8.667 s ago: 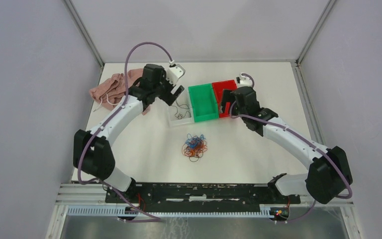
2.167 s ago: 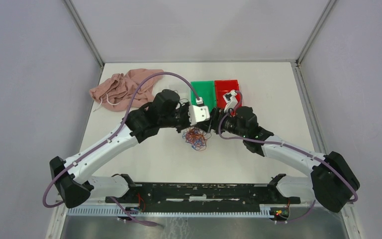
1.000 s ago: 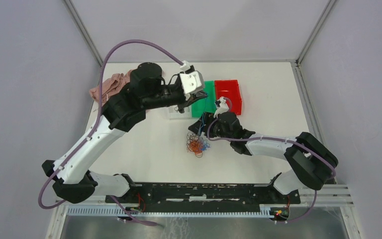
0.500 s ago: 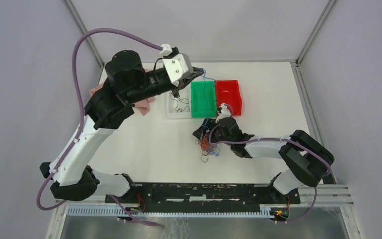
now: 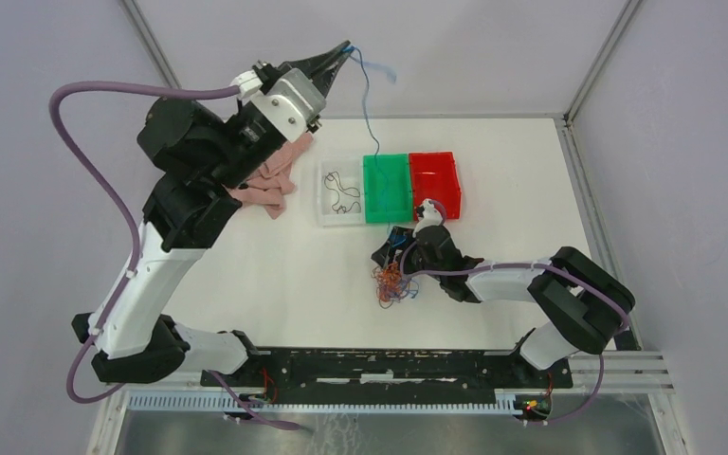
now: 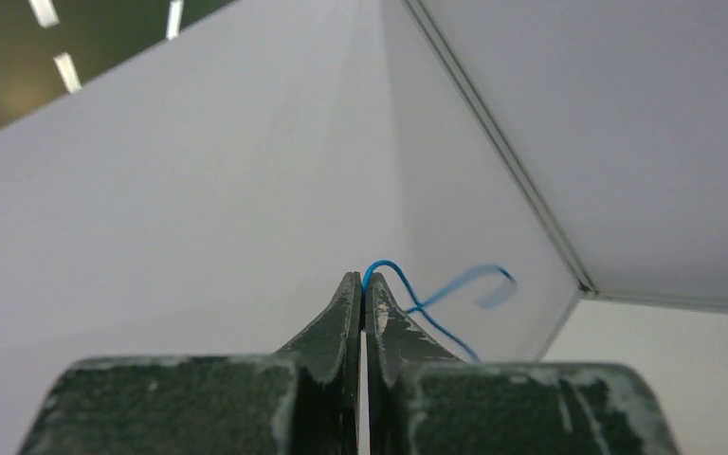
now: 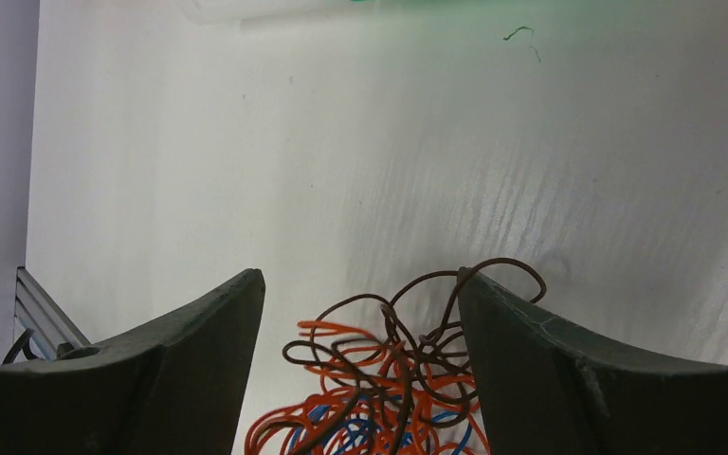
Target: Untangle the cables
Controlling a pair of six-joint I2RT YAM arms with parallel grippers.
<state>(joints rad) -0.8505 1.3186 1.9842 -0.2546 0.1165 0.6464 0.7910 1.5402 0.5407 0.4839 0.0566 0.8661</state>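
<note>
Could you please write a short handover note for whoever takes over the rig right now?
Left gripper: shut on one blue wire, held high; the wire hangs down toward the green bin.
Right gripper: open, low over the wad of orange, blue and dark wires.
Done: a dark wire lies in the clear tray.
Left: place the blue wire, probably in a bin, then separate the rest of the wad.
</note>
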